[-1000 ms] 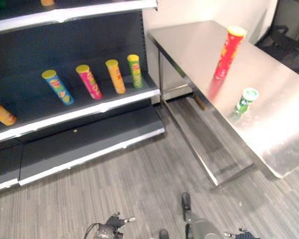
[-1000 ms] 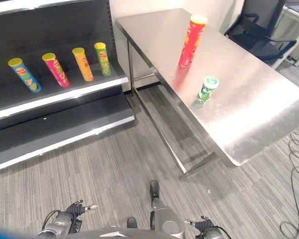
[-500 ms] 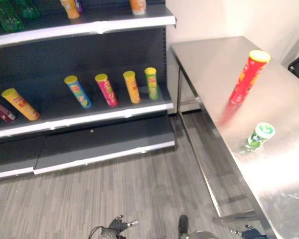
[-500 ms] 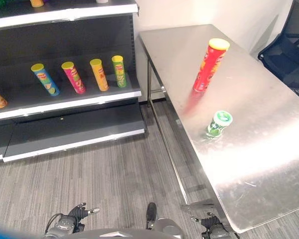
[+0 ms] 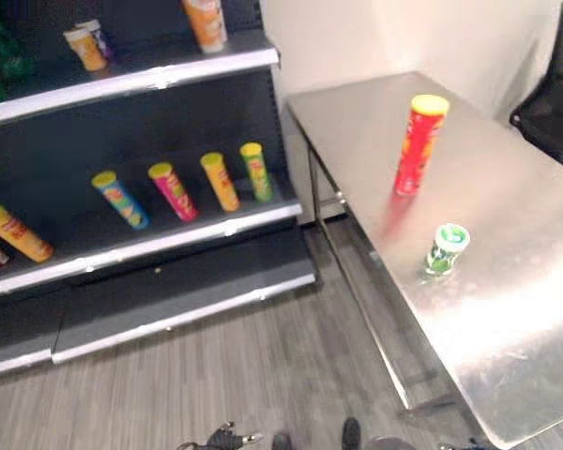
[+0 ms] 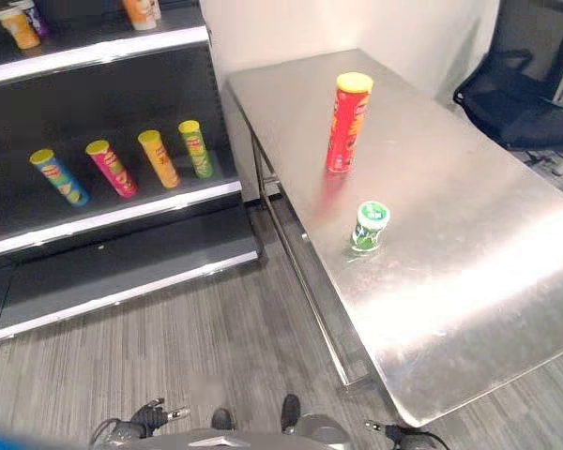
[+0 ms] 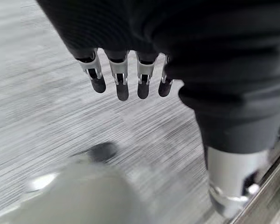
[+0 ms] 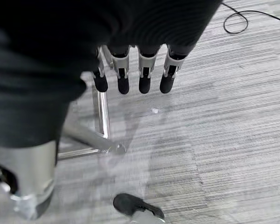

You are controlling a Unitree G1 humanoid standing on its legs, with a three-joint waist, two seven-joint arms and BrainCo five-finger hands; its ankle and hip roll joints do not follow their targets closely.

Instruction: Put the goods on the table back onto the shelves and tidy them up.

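Steel table (image 6: 469,234) with upright red can (image 6: 347,122), green cup (image 6: 369,226).

A tall red can (image 6: 347,122) with a yellow lid stands upright on the steel table (image 6: 469,272), far ahead of both hands. A short green cup (image 6: 369,226) with a pale lid stands nearer, just in front of the can. Both hands hang low over the floor, well apart from them.
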